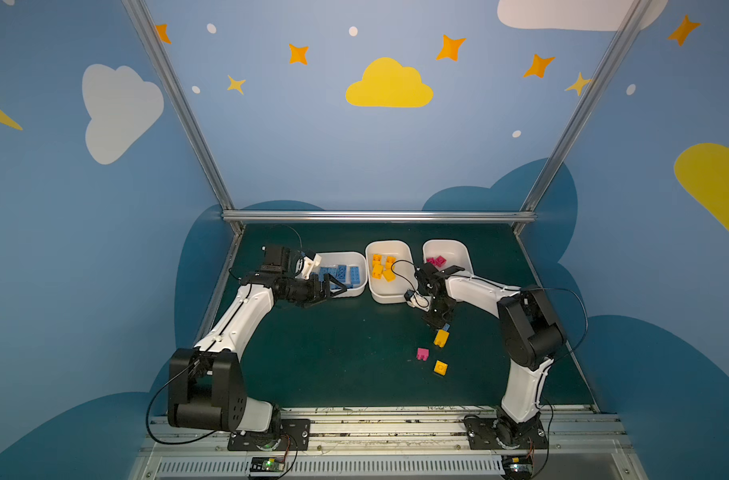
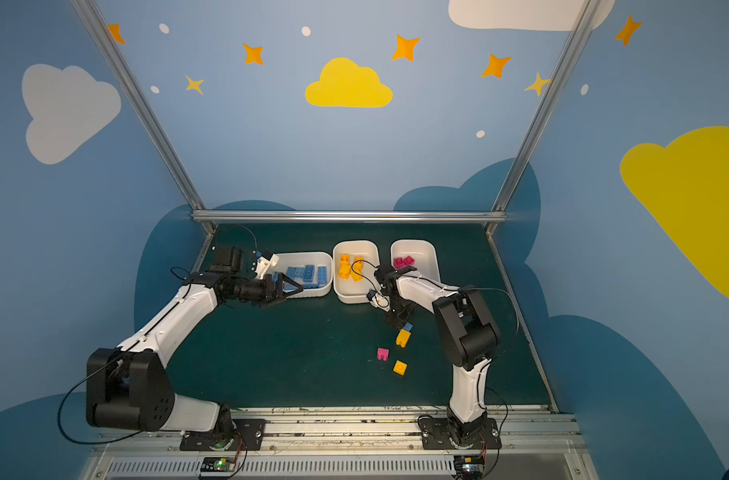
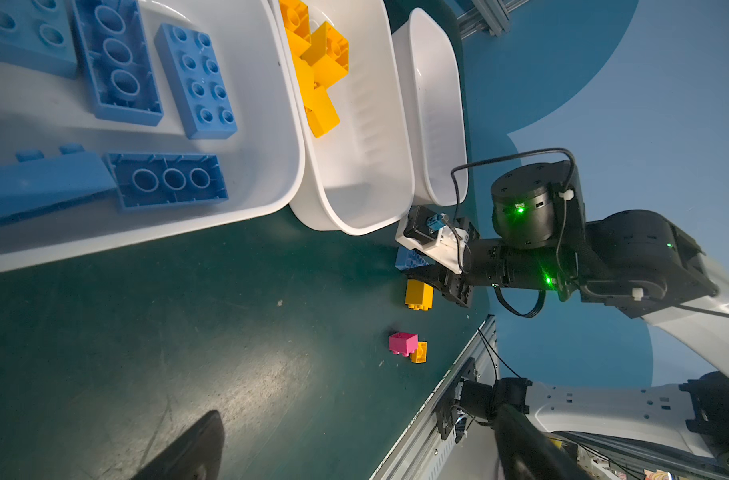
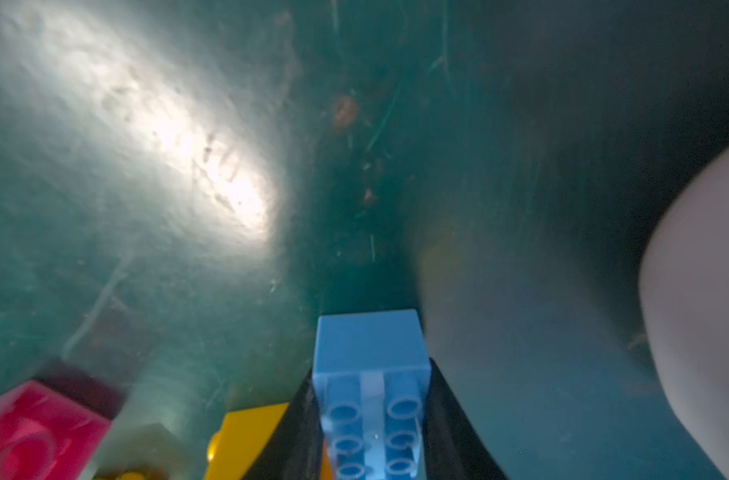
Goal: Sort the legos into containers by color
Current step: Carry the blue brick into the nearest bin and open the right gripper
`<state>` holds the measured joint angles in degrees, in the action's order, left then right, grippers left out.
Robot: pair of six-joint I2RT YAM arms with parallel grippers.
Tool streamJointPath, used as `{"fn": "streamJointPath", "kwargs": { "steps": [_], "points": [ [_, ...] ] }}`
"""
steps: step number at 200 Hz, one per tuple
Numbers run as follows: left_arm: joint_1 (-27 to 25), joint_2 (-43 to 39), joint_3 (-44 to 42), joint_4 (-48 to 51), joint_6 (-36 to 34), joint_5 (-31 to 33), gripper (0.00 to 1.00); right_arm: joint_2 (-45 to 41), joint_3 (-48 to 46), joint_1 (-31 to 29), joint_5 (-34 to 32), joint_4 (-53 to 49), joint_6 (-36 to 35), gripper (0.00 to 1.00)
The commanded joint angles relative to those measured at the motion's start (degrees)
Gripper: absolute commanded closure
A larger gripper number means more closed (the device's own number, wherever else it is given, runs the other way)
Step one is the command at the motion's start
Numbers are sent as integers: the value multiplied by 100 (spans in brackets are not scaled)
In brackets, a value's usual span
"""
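**Grip closed on a blue brick — lift clean, then cross to the left tray**

Fingers (image 4: pixel 292 428) of your right gripper (image 4: pixel 371 374) are clamped on the two long walls of the blue brick (image 4: pixel 369 345), studs towards the wrist camera and the smooth end pointing at the mat (image 1: pixel 333 353). Whether the brick has left the mat, you cannot tell from these views.

Flat walls make a good hold, but this is hard, glossy plastic between narrow black fingers, so keep the squeeze steady and raise it straight. A chunky yellow brick (image 1: pixel 441 337) lies just beside the grip, and a sideways drag would likely shove it. The pink brick (image 1: pixel 422 353) and a second yellow one (image 1: pixel 440 368) sit nearer the robot's base, apart from your path.

Your target is the blue tray (image 1: pixel 346 253), leftmost of the three and already holding long blue plates. To get there you pass the middle tray (image 1: pixel 390 297) with its yellow pile. Your left gripper (image 1: pixel 331 293) hangs at the blue tray's near rim with its jaws spread wide and nothing in them — come in beside it.

The trays are shallow, white and smooth-walled with rounded corners. Release low, or the brick may skid or bounce out.
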<state>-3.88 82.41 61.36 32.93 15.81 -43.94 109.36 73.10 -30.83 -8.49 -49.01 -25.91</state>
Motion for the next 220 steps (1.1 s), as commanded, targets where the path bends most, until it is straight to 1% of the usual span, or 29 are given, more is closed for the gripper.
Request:
{"fn": "streamJointPath", "kwargs": {
  "steps": [1,19,46,57,67,93,111,147,169,188,220],
  "points": [
    [-14,82,5,-8,-61,-39,0,-146,171,8,27,-185,23,71],
    [-11,71,63,50,-95,-38,1,-425,359,-45,281,-362,146,73],
    [-3,36,199,278,-224,68,1,-928,775,-206,1137,-452,447,74],
    [16,6,229,342,-258,93,0,-966,1044,-345,1394,-499,512,74],
    [30,-14,242,386,-278,111,1,-892,1353,-495,1491,-490,567,74],
    [95,-63,256,468,-311,134,1,-303,2351,-814,1819,-428,614,74],
    [133,-110,256,528,-333,140,1,268,3250,-985,1951,-434,554,75],
    [214,-192,254,626,-379,143,0,1684,5303,-1224,1924,-792,323,75],
    [262,-235,227,636,-394,134,1,2388,6243,-1289,1836,-797,95,75],
    [282,-239,199,635,-389,123,1,2736,6506,-1319,1739,-404,-49,74],
    [313,-252,192,679,-440,132,0,2888,6199,-1334,1688,630,-15,73]
  ]
}}
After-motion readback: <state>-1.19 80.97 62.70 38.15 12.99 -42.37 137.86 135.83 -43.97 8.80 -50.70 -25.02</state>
